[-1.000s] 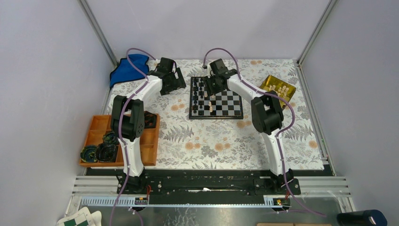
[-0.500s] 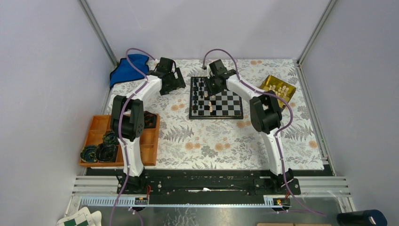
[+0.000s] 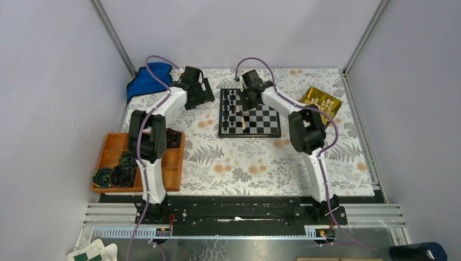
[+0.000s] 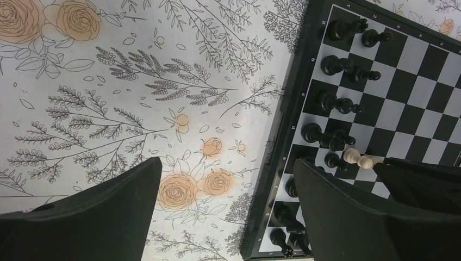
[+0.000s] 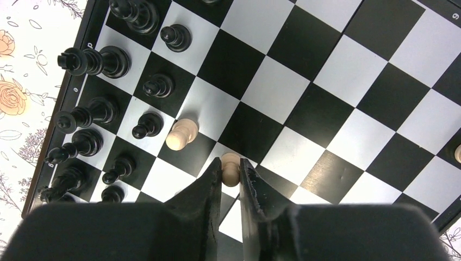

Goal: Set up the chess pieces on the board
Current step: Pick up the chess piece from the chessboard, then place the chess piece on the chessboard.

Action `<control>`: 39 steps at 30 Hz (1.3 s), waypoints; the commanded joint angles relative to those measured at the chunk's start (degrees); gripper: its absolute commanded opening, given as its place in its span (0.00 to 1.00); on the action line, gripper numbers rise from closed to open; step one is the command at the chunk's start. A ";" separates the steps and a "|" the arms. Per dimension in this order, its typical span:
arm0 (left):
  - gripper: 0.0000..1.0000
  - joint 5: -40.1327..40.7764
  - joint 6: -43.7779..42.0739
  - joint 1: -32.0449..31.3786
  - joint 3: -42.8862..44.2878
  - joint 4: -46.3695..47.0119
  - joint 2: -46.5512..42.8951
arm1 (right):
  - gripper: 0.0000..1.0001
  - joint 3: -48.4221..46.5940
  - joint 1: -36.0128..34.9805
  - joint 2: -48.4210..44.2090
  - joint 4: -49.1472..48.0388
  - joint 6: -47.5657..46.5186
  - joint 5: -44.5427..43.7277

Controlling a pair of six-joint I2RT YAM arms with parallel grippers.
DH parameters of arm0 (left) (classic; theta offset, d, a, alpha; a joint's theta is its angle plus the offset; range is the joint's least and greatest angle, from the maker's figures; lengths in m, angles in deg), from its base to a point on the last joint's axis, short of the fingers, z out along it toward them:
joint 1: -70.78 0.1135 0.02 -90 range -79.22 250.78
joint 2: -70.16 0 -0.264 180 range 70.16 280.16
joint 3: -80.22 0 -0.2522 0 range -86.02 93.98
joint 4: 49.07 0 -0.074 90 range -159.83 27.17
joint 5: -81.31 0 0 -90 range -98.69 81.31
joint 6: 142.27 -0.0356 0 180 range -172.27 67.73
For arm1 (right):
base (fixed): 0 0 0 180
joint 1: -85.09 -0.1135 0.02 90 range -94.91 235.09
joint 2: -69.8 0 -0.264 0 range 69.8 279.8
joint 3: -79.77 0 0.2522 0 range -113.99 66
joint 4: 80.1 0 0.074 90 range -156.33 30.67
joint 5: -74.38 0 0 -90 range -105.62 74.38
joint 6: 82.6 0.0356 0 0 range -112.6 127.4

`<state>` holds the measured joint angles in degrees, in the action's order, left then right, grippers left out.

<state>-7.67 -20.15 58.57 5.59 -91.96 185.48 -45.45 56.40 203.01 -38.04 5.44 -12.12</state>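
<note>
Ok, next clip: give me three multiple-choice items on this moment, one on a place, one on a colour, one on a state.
1. Where is the gold tin relative to the board?
A) left of it
B) right of it
C) on it

2. What colour is the piece between the tips of the right claw?
A) black
B) red
C) pale wood

3. How is the left claw?
A) wide open, empty
B) shut on a black pawn
C) shut on a rag

Answers:
1 B, the top view shows it past the board's right edge.
2 C, the right wrist view shows it pale among black ones.
3 A, it gapes over the tablecloth with nothing in it.
</note>
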 commanded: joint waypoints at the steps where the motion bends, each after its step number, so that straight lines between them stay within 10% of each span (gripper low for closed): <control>1: 0.99 -0.75 0.58 0.34 -0.07 2.65 -0.19 | 0.18 0.57 0.18 -1.78 0.36 -0.67 -1.73; 39: 0.99 -0.15 -0.35 0.34 0.02 1.98 0.48 | 0.06 -16.42 9.09 6.54 -1.39 1.60 -12.01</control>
<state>-7.84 -19.84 58.57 4.70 -91.85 185.51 -59.05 65.71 208.19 -38.81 6.47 -23.31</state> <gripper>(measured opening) 0.987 0.202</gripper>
